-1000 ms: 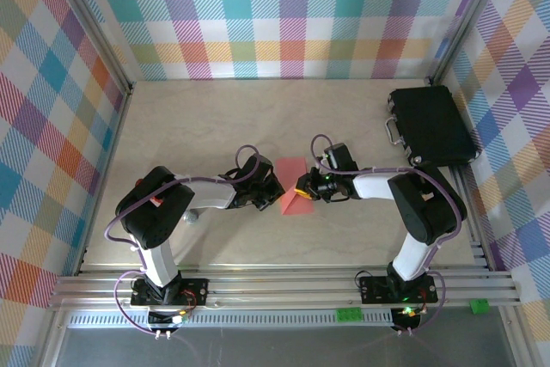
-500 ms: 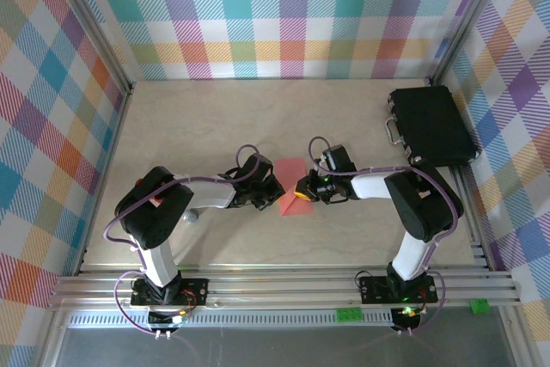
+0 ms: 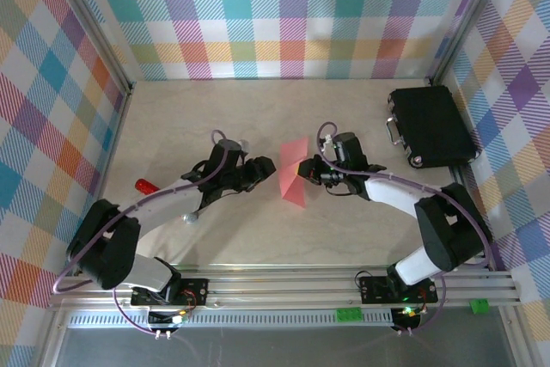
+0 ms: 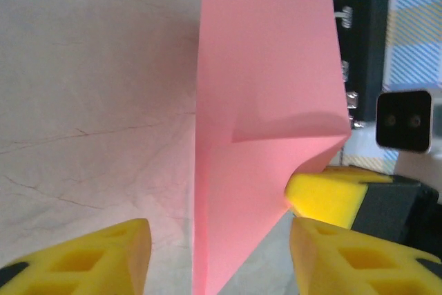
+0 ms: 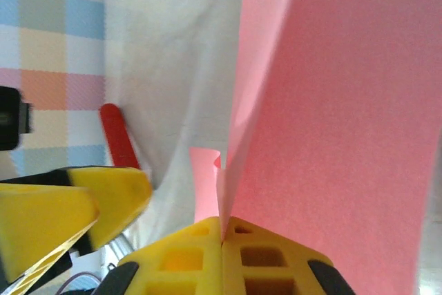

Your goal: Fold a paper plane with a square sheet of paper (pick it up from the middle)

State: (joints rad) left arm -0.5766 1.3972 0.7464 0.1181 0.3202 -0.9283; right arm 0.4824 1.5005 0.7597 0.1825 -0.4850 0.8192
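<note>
While the right hand [image 5: 221, 229] pinches the creased paper [image 3: 292, 182] upright at mid-counter, the left hand [image 3: 262, 169] stands open just beside it, holding nothing. Held by one edge alone, the paper could droop or slip and lose its crease. A second ago it lay flat, with both hands shut at its sides.

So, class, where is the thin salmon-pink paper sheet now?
The salmon-pink paper sheet is mid-table in the top view, between the hands: pinched by the right hand, left hand open beside it.
</note>
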